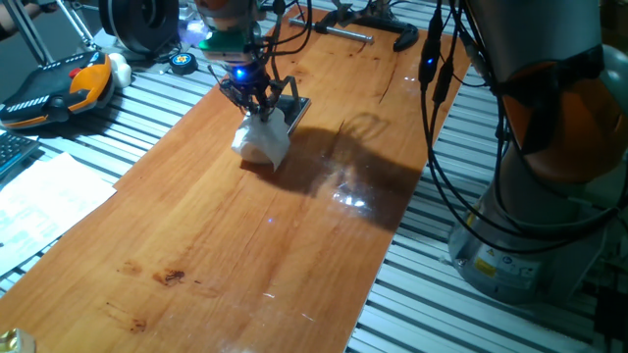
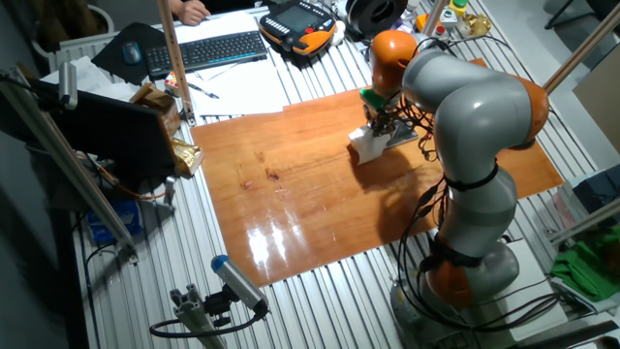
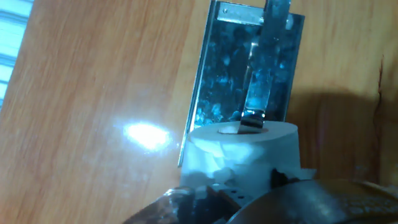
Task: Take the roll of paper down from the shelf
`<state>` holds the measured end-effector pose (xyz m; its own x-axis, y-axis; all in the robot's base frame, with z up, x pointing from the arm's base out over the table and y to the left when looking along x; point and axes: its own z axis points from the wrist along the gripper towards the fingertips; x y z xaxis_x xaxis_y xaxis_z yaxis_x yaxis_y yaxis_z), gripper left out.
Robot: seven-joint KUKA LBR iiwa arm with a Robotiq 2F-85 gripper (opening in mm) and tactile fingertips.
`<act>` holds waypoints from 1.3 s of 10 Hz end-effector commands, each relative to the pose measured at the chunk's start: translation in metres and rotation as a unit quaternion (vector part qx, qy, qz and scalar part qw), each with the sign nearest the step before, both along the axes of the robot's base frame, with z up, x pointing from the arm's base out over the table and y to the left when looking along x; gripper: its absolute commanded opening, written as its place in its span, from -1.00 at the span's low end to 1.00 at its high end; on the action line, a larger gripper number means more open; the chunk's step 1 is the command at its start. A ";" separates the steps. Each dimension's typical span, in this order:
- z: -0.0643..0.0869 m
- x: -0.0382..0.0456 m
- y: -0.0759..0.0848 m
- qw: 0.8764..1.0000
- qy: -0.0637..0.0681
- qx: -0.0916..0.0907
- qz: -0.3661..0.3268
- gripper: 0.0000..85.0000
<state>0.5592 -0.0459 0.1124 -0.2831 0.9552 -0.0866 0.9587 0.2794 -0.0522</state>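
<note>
The white roll of paper (image 1: 261,141) sits just off the near end of the dark metal shelf (image 1: 291,111), low over the wooden board; I cannot tell whether it touches the board. My gripper (image 1: 257,106) hangs right above it and is shut on it. In the hand view the shelf's own metal bar reaches down into the hollow core of the roll of paper (image 3: 242,149), and the shelf (image 3: 230,68) lies bare behind it. The other fixed view shows the roll of paper (image 2: 365,145) under the gripper (image 2: 384,124), with the shelf (image 2: 403,139) to its right.
An orange teach pendant (image 1: 59,88) and white paper sheets (image 1: 49,196) lie left of the board. A black clamp (image 1: 392,34) and a metal rod lie at the far end. The arm's base (image 1: 530,226) and its cables stand at the right.
</note>
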 end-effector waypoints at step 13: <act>0.014 -0.0224 0.070 0.998 0.013 0.032 -0.045 -0.98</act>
